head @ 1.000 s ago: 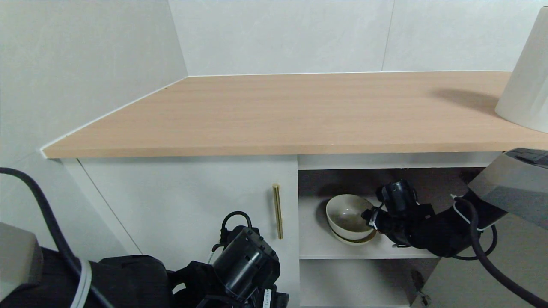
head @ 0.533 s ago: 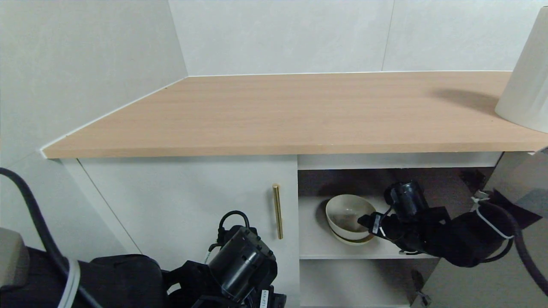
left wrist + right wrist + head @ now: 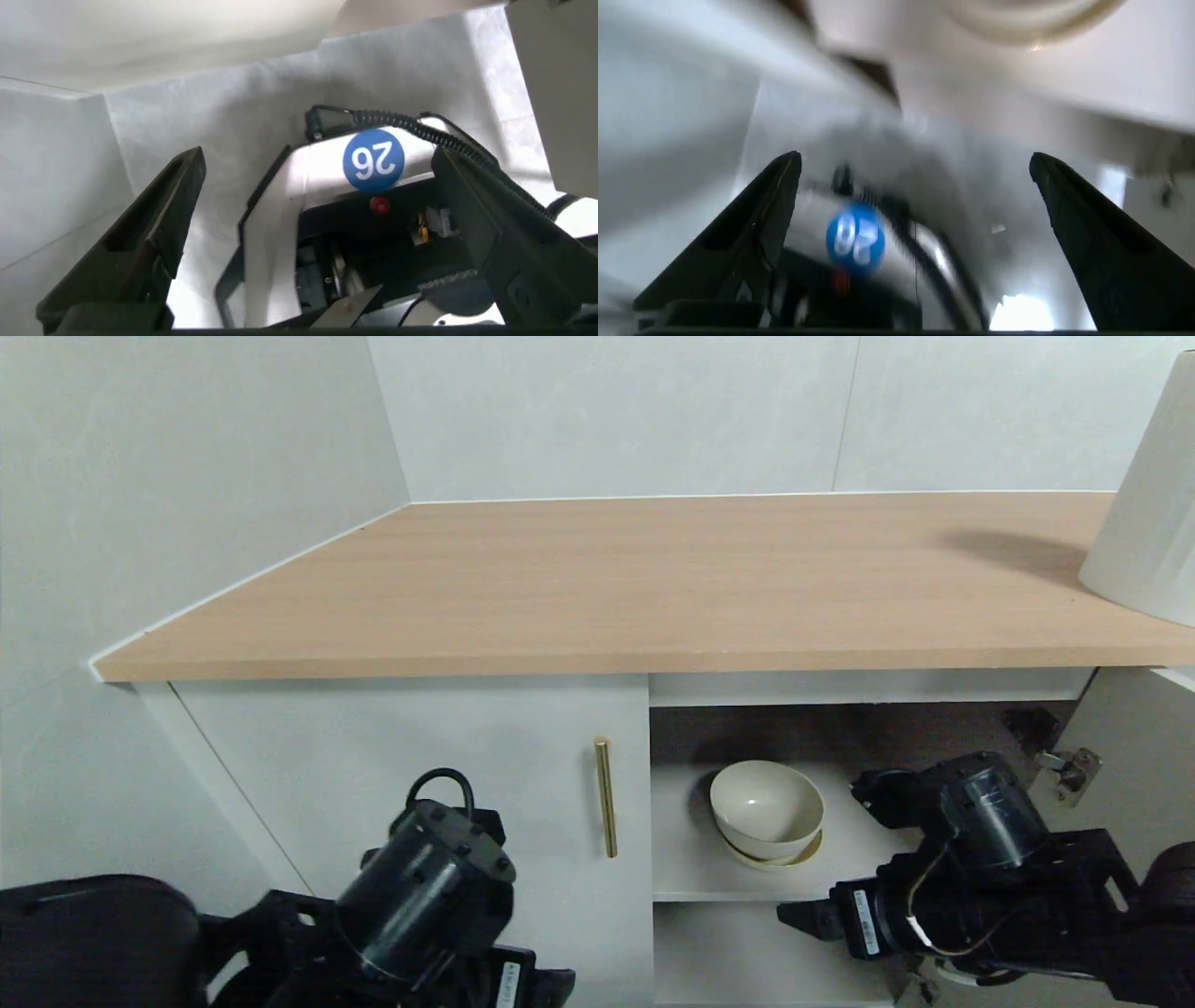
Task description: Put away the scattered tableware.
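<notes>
1. The right gripper [image 3: 913, 166] is seen spread wide and empty, low before the open cabinet [image 3: 868, 686], beneath its shelf edge. The left gripper [image 3: 320, 159] is likewise held wide, with nothing gripped.
2. On the shelf [image 3: 686, 868] a bowl [image 3: 767, 805] is set, above the right gripper and apart from it.
3. A plate [image 3: 780, 863] is seen under the bowl.

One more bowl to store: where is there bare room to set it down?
The countertop is bare from the left wall to the white object at its right end. On the open cabinet's shelf, only a narrow strip lies left of the bowl, and the right gripper crowds the wider space to its right.
</notes>
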